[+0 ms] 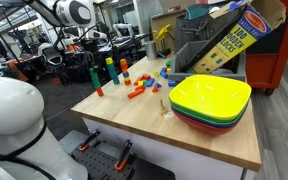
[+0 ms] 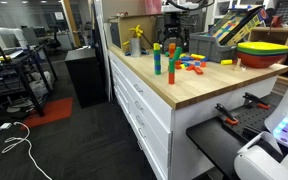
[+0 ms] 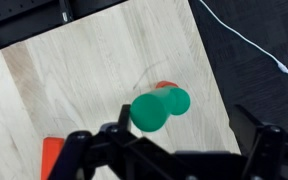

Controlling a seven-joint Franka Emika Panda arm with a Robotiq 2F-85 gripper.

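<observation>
The pincer (image 3: 169, 142) is wide open and holds nothing: in the wrist view its two dark fingers (image 3: 76, 145) stand far apart at the bottom of the picture. The green post (image 3: 150, 110) rises between them, its top against the left one. The post stands on the tabletop (image 3: 74, 70), its green top tilted, with a bit of red showing at its foot, close to the long edge beyond which the dark floor (image 3: 264, 40) and a white cable (image 3: 246, 42) lie. A red block (image 3: 51, 157) lies on the wood near the one finger.

In an exterior view the pincer (image 2: 174, 38) hangs straight above the green post (image 2: 171, 64), and whether they touch there is too small to tell. An upright stack (image 2: 156, 58) stands just beside the post, nearer the end of the tabletop (image 2: 184, 95). Loose coloured blocks (image 1: 139, 86) lie scattered around the middle of the tabletop. Well apart from them, toward the opposite end, sits a nest of bowls (image 1: 210, 100) with a yellow one on top. Behind the bowls, at the back edge, a box of wooden blocks (image 1: 234, 35) leans at a tilt
</observation>
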